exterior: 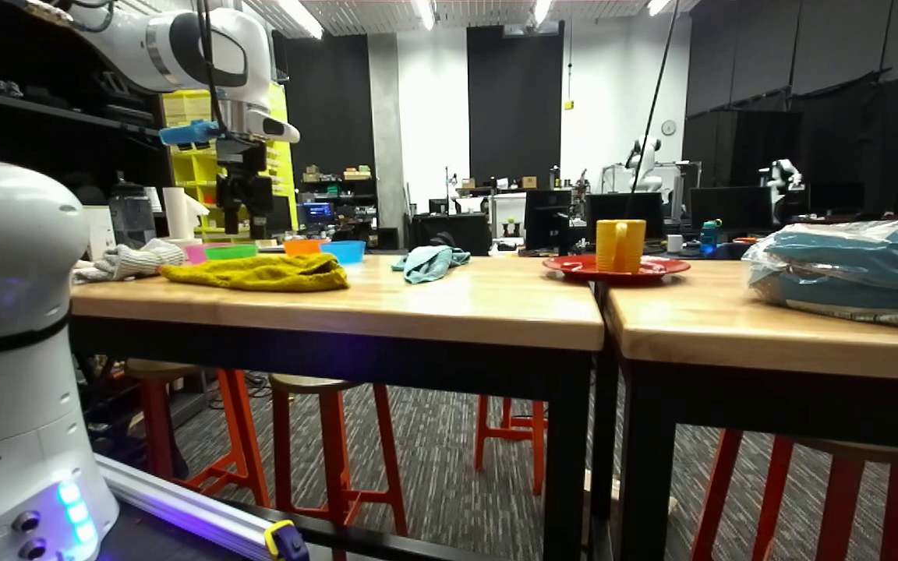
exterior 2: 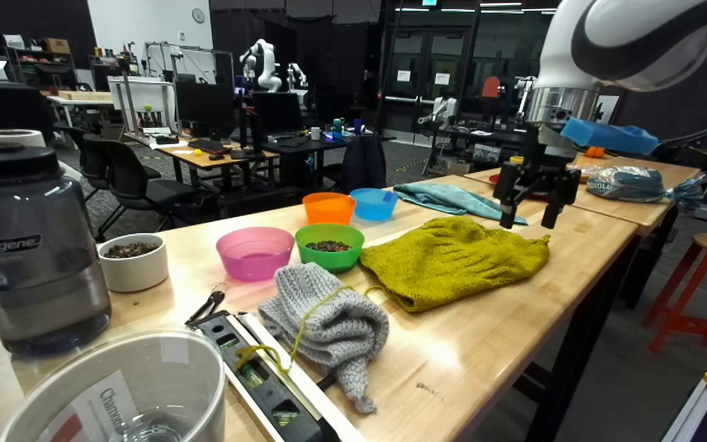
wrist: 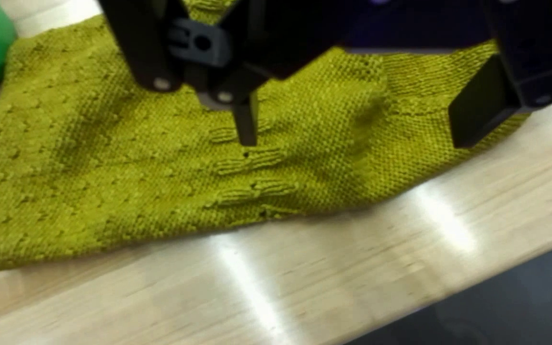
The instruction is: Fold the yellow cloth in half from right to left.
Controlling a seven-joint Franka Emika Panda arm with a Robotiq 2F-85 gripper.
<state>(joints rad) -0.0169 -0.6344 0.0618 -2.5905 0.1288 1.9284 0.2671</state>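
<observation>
The yellow cloth is a mustard-coloured knit. It lies spread on the wooden table with wrinkles and a narrower ribbed end, and also shows in an exterior view. In the wrist view the cloth fills the upper and left part. My gripper is open and empty, pointing down above the ribbed end of the cloth without touching it. It also shows in an exterior view. In the wrist view its two fingers stand wide apart over the cloth and hide part of its upper side.
Green, pink, orange and blue bowls stand beside the cloth. A grey knit lies near a spirit level. A teal cloth lies behind. The table's front edge runs close to the cloth.
</observation>
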